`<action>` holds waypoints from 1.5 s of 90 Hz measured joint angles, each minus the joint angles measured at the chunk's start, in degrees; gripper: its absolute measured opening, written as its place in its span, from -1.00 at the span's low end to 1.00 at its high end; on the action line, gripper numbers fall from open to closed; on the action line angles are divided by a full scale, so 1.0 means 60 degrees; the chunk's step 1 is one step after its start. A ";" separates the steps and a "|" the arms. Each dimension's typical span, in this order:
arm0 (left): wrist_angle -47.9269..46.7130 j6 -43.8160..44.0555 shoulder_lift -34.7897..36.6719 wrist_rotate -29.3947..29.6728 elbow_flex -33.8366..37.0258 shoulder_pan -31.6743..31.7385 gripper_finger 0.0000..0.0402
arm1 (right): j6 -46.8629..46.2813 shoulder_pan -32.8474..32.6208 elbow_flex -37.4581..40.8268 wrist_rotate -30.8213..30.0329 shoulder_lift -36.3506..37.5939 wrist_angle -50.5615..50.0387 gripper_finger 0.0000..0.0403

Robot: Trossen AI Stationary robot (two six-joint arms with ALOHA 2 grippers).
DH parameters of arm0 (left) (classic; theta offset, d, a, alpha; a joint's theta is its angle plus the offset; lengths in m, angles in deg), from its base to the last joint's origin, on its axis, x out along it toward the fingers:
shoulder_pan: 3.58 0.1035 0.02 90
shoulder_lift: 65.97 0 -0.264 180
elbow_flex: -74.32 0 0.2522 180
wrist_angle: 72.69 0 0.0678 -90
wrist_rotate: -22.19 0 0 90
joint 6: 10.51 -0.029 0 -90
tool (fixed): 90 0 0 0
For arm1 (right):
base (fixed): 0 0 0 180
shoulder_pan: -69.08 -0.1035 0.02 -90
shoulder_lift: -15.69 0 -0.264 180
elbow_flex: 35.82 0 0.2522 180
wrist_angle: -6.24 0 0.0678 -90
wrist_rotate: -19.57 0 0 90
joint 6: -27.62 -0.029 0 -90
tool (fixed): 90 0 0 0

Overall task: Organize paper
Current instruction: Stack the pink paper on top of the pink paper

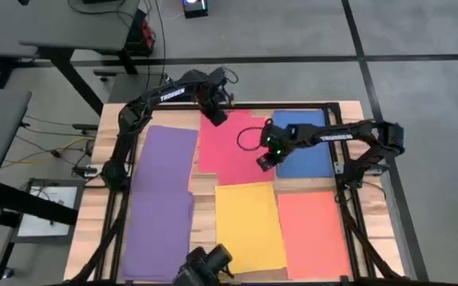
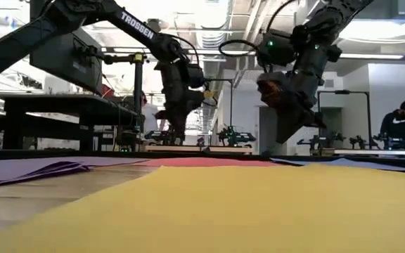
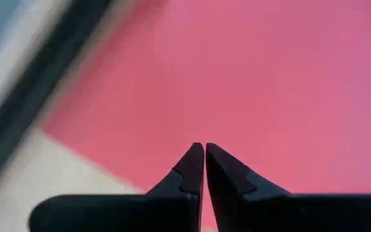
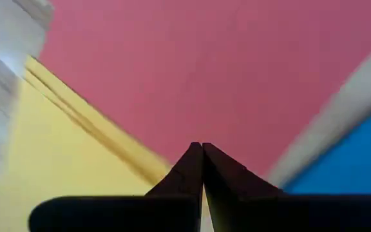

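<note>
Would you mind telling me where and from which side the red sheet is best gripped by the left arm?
Probably at its far left corner. The red sheet lies flat, and that corner borders bare table, while yellow and blue sheets crowd its other edges. The left gripper, fingers shut, hovers just there; coming down from above and sliding under that edge seems easiest.

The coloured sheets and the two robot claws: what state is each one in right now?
Purple paper: flat, sheets overlapping unevenly.
Red paper: flat, both grippers above it.
Blue paper: flat, partly under the right arm.
Yellow paper: flat.
Orange paper: flat.
Left gripper: shut, over the red paper's far corner.
Right gripper: shut, over the red paper's edge nearest the blue paper.
</note>
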 joint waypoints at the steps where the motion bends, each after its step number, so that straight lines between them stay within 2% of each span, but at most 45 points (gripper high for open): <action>1: -0.0047 -0.0044 0.0002 0.0044 0.0021 -0.0040 -1.00 | 0.0352 0.0057 0.0000 -0.0002 0.0000 -0.0036 -1.00; 12: -0.0645 -0.0464 0.0004 0.0239 0.0079 -0.0553 -1.00 | 0.4376 0.0527 0.0000 0.0001 -0.0054 -0.0153 -1.00; 20: -0.0806 -0.0880 0.0004 0.0292 0.0079 -0.0935 -1.00 | 0.6715 0.0786 0.0004 -0.0003 -0.0132 -0.0260 -1.00; 30: -0.0522 -0.1182 0.0004 0.0469 0.0324 -0.1338 -1.00 | 0.8427 0.1163 -0.0004 -0.0146 -0.0232 -0.0475 -1.00; 39: 0.0024 -0.0669 0.0004 0.0300 0.0741 -0.1493 -1.00 | 0.9254 0.1556 0.0015 -0.0276 -0.0262 -0.0846 -1.00; 51: 0.0540 -0.0108 -0.0004 -0.0330 0.1269 -0.1516 -1.00 | 0.9728 0.1973 0.0007 -0.0287 -0.0262 -0.0912 -1.00; 63: 0.0816 -0.0004 -0.0015 -0.0343 0.1717 -0.1731 -1.00 | 1.0135 0.2022 0.0008 -0.0283 -0.0335 -0.0634 -1.00; 83: 0.1608 0.0190 -0.0011 -0.0367 0.2284 -0.2048 -1.00 | 1.0042 0.1768 0.0102 -0.0494 -0.1296 -0.0137 -1.00; 107: 0.2471 0.0899 -0.0011 -0.0730 0.2308 -0.2481 -1.00 | 1.0043 0.1774 0.0098 -0.0454 -0.1450 0.0030 -1.00; 135: 0.3394 0.2125 -0.0051 -0.0524 0.2305 -0.2911 -1.00 | 1.0044 0.1774 0.0109 -0.0462 -0.1461 0.0090 -1.00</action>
